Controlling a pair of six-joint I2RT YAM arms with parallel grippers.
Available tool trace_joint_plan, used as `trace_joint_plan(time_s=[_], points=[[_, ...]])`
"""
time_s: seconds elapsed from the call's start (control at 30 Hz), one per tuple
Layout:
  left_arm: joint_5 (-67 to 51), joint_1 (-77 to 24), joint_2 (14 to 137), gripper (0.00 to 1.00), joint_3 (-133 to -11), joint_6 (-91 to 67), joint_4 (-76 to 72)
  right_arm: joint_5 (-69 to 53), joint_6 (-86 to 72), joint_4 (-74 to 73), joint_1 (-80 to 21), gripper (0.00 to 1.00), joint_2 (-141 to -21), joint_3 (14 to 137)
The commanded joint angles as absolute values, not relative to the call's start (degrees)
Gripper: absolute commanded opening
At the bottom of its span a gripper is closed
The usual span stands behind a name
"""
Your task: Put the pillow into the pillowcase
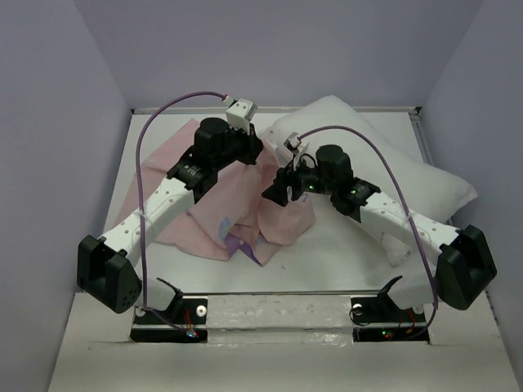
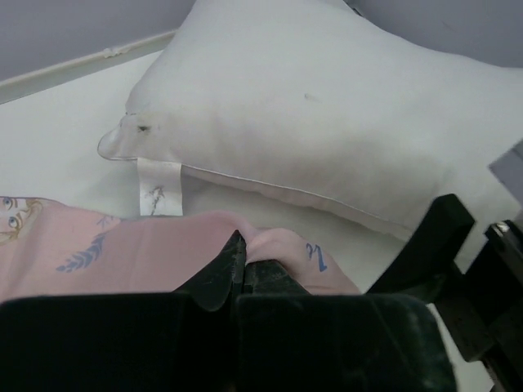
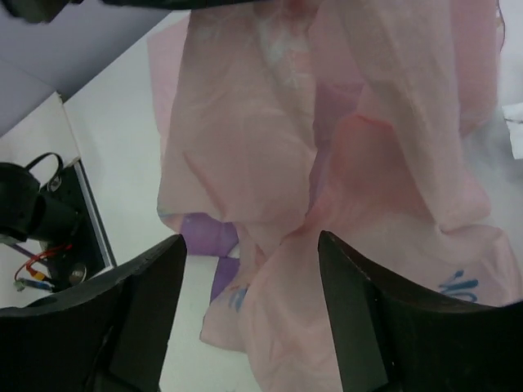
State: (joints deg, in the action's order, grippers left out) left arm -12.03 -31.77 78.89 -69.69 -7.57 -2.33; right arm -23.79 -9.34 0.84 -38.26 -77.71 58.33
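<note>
The plump white pillow lies at the upper right. The thin, crumpled pink pillowcase drapes across the centre. The left gripper pinches a fold of it tight. The right gripper stands released, jaws apart before the hanging cloth.

A white table is seen, enclosed on the left, far and right sides by plain lavender walls. A pale raised strip is run along the table's far edge, below the far wall.
</note>
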Motion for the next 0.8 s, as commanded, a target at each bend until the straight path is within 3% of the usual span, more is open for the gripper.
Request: trace_joint_plan(time_s=[0.0,0.37,0.4,0.47,0.5,0.53,0.57,0.6,0.63,0.67,0.77], points=[[-15.90,-31.73,75.85,0.00,-72.07,-10.02,-5.36,-31.19,-13.62,18.78,-37.62,0.73,-81.64,58.71],[-19.86,-31.73,74.62,0.00,-71.02,-12.48,-4.57,-21.09,-14.68,25.58,-38.14,0.76,-88.24,62.83],[-19.78,-31.64,74.53,0.00,-71.02,-12.22,-4.05,-22.05,-14.68,26.01,-38.14,0.64,-88.33,63.10],[-17.07,-31.64,74.27,0.00,-71.28,-11.43,-2.65,-23.55,-16.60,28.90,-38.14,0.50,-87.11,60.75],[-15.83,-31.73,74.27,0.00,-71.45,-10.64,-2.11,-23.64,-17.22,31.53,-38.14,0.25,-85.36,59.78],[-14.86,-31.64,74.35,0.02,-71.63,-10.37,-1.50,-23.64,-17.84,32.16,-38.14,0.14,-84.56,59.07],[-14.16,-31.73,74.53,0.13,-71.89,-10.28,-1.06,-23.82,-18.54,32.69,-38.14,0.04,-83.85,58.54],[-13.45,-31.73,74.53,0.21,-72.42,-10.20,-0.53,-24.25,-19.07,33.04,-38.14,0.00,-83.24,58.10],[-13.45,-31.64,74.36,0.41,-72.60,-10.11,-0.44,-24.34,-19.51,33.22,-38.14,0.00,-82.01,57.92],[-12.40,-31.64,74.01,0.53,-72.86,-10.11,-0.09,-24.08,-20.29,33.22,-38.14,0.00,-81.39,57.83],[-8.37,-31.64,69.89,0.68,-72.43,-9.93,-0.09,-22.60,-21.18,29.98,-37.62,0.00,-79.46,58.01]])
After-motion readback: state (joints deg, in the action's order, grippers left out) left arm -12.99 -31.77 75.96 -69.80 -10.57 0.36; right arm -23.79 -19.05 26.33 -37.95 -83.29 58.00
